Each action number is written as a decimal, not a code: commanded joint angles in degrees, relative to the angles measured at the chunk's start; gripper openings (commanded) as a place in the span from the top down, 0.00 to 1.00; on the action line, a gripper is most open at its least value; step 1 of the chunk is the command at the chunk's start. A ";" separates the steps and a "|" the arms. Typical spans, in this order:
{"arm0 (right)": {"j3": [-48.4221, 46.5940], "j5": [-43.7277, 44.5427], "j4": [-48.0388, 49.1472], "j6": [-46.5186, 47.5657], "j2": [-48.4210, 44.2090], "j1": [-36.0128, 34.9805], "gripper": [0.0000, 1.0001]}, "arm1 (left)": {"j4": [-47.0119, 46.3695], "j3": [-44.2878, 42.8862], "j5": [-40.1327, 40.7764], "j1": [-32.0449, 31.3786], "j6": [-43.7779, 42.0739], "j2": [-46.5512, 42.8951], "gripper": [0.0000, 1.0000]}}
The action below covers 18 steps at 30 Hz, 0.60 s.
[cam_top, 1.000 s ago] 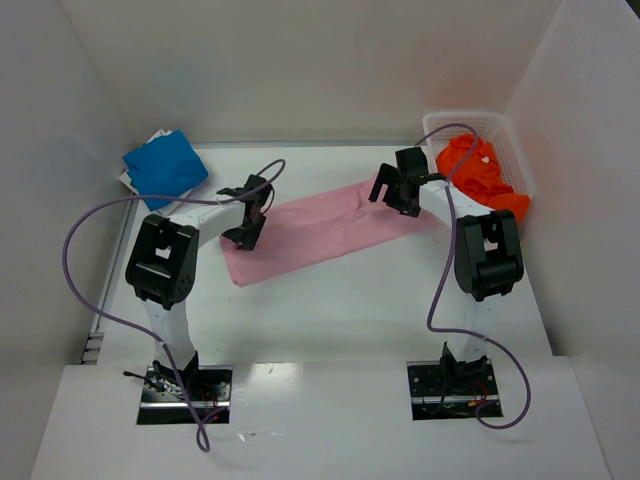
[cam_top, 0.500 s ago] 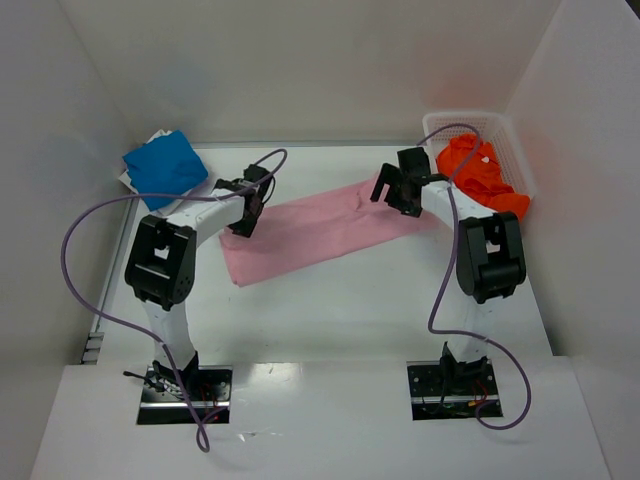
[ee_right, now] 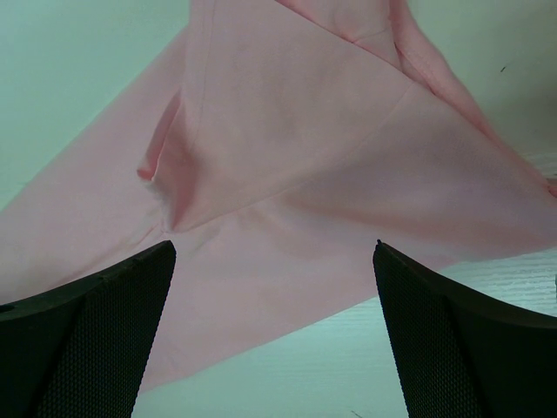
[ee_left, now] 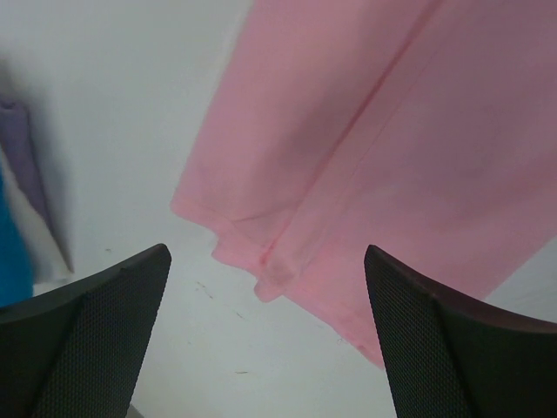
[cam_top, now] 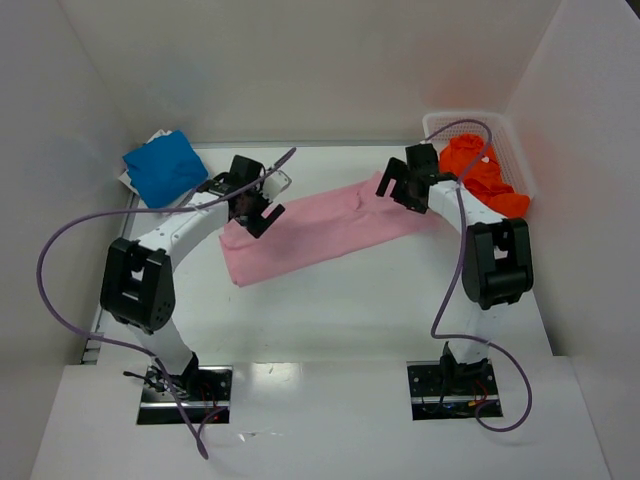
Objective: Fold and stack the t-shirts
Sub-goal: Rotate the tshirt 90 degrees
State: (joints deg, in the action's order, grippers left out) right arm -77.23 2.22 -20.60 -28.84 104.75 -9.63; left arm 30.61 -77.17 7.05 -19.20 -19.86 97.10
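A pink t-shirt (cam_top: 320,230) lies folded into a long strip across the middle of the table. My left gripper (cam_top: 262,213) is open and empty, hovering over the shirt's far left corner (ee_left: 270,279). My right gripper (cam_top: 398,192) is open and empty, above the shirt's right end (ee_right: 287,174). A folded blue t-shirt (cam_top: 165,166) lies at the far left corner. An orange t-shirt (cam_top: 482,177) sits crumpled in the white basket (cam_top: 513,140) at the far right.
White walls close in the table on the left, back and right. Purple cables loop from both arms. The blue shirt rests on white and dark purplish folded clothes.
My left gripper has swung up and to the back right and turned. My right gripper has shifted slightly toward the back right. The shirt has not moved.
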 commanded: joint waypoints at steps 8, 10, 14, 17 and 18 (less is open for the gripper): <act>1.03 0.77 1.09 0.54 -4.38 1.28 0.00 | -1.17 3.16 -3.27 0.22 -7.92 7.92 0.00; 1.03 0.77 1.09 0.54 -4.38 1.28 0.00 | -1.69 3.16 -1.88 0.22 -7.92 9.33 0.00; 1.03 0.77 1.09 0.54 -3.77 1.28 0.00 | -2.22 3.16 1.20 0.22 -7.92 12.58 0.00; 0.33 0.24 0.56 0.02 -3.07 1.28 0.00 | -3.80 4.82 4.97 0.22 -8.44 13.90 0.00; -0.28 -0.28 0.56 0.01 -2.45 1.28 0.00 | -5.46 5.35 6.04 0.22 -8.44 13.91 0.00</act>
State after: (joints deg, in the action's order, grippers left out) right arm -76.42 2.15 -20.62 -28.88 103.57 -8.73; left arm 27.92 -73.69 8.82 -19.31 -27.05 109.06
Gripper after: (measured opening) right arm 0.999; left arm 0.998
